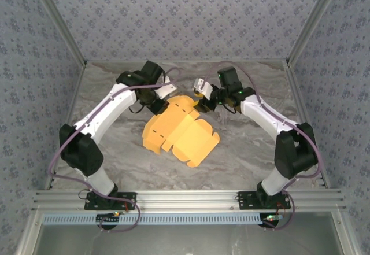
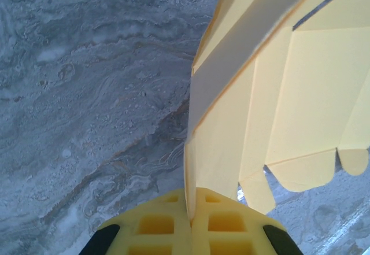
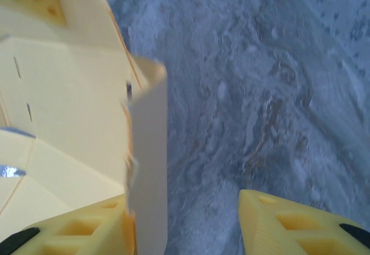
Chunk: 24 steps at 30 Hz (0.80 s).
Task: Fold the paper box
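Observation:
The paper box (image 1: 179, 130) is a yellow die-cut sheet, partly unfolded, lying mid-table with its far edge lifted. My left gripper (image 1: 163, 96) is at the sheet's far-left corner. In the left wrist view that gripper (image 2: 191, 209) is shut on a thin raised edge of the paper box (image 2: 300, 93). My right gripper (image 1: 203, 100) is at the far-right corner. In the right wrist view it (image 3: 185, 226) stands open, with an upright flap of the paper box (image 3: 147, 168) against the inner side of its left finger (image 3: 87, 232). Its right finger (image 3: 289, 226) is apart from the paper.
The marble-patterned table (image 1: 248, 145) is enclosed by patterned walls at the back (image 1: 185, 18) and on both sides. An aluminium rail (image 1: 185, 199) runs along the near edge by the arm bases. Bare tabletop lies in front of the sheet.

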Each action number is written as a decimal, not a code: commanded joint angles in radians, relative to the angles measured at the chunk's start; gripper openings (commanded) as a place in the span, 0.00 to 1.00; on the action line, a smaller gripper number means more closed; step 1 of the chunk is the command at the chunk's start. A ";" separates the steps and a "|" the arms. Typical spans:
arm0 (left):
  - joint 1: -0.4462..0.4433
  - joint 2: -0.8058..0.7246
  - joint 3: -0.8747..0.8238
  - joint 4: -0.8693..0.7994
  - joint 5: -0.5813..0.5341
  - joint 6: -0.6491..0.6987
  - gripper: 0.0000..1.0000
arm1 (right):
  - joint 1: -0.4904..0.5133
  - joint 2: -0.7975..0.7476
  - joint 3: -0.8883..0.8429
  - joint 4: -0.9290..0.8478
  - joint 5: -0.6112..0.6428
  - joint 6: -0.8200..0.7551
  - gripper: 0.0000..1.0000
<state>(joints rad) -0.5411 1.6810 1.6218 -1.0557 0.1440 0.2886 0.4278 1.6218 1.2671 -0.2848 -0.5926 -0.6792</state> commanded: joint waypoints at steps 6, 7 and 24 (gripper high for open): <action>-0.005 0.036 0.029 -0.007 -0.029 0.058 0.06 | 0.006 0.075 0.056 -0.085 -0.109 -0.074 0.31; -0.005 0.033 0.026 0.002 -0.029 0.058 0.06 | 0.001 0.074 0.049 -0.092 -0.115 -0.074 0.31; 0.077 -0.045 -0.124 0.132 0.120 -0.003 0.54 | -0.088 -0.005 -0.229 0.323 -0.065 0.131 0.00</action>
<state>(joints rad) -0.4885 1.6882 1.5276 -0.9619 0.1944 0.3126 0.3611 1.6730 1.0641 -0.0593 -0.6220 -0.5983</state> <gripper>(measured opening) 0.535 0.066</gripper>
